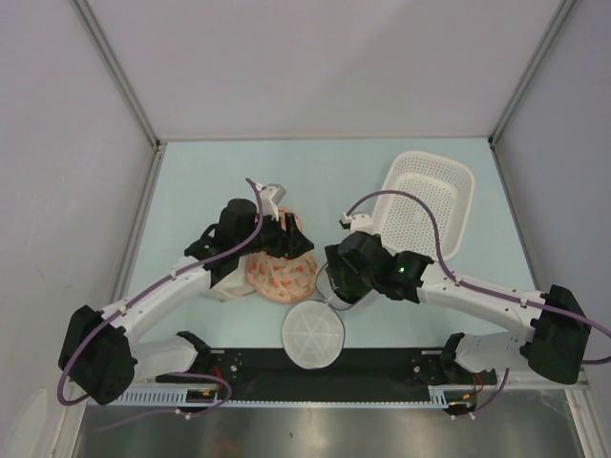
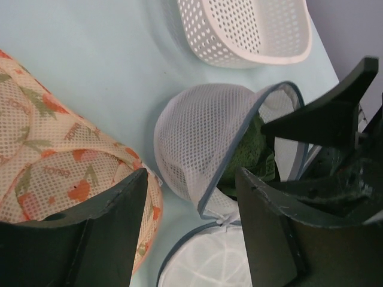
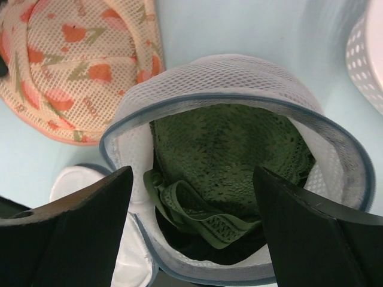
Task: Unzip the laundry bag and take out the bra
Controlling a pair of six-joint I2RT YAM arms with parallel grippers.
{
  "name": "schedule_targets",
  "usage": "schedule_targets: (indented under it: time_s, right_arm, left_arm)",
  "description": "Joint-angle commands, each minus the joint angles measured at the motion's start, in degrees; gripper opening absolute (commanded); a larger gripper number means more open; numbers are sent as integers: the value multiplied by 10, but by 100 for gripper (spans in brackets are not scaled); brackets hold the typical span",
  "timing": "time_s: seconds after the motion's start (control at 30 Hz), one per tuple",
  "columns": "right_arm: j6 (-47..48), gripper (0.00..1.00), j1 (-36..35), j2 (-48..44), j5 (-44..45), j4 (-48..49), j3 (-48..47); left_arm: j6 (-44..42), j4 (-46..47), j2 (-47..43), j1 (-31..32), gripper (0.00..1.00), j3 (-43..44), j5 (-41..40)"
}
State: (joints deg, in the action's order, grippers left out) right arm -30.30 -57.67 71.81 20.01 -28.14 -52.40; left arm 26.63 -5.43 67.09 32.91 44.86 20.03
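1. Nearest the arm bases, the round lid flap (image 1: 312, 336) is lying flat on the table (image 1: 191, 181), unzipped and swung clear of the bag's body; its dark rim is showing at the bottom of the left wrist view.
2. Just beyond it, the laundry bag (image 3: 239, 78) is resting tipped on its side; its drum axis is running across the table, the rounded closed end pointing toward the floral item and the open mouth facing the right wrist camera.
3. The right gripper (image 3: 191, 173) is hovering at that mouth, fingers spread wide to either side of the navy rim and pinching nothing.
4. The bra (image 3: 233, 149) is sitting inside the bag, looking dark green and lacy; its band is stretching side to side across the lower lip of the mouth.
5. Off to the left, the left gripper (image 2: 191, 176) is hanging by the peach floral mesh item (image 2: 54, 149), fingers spread with nothing between them; one finger is overlapping that item's edge, and I cannot tell whether it is touching.
6. Farthest back on the right, the white perforated basket (image 1: 427, 200) is standing apart from the bag.
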Motion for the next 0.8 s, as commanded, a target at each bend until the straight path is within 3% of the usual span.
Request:
schedule_targets:
  time_s: [0.0, 0.57, 0.77]
  right_arm:
    - [-30, 87, 12, -2, 45, 0, -4]
    - [-38, 86, 59, 32, -12, 63, 42]
    - [-39, 78, 60, 30, -12, 61, 44]
  left_arm:
    - [-16, 27, -8, 29, 66, -22, -10]
    - [0, 101, 71, 96, 65, -41, 15]
    - [4, 120, 95, 107, 62, -42, 15]
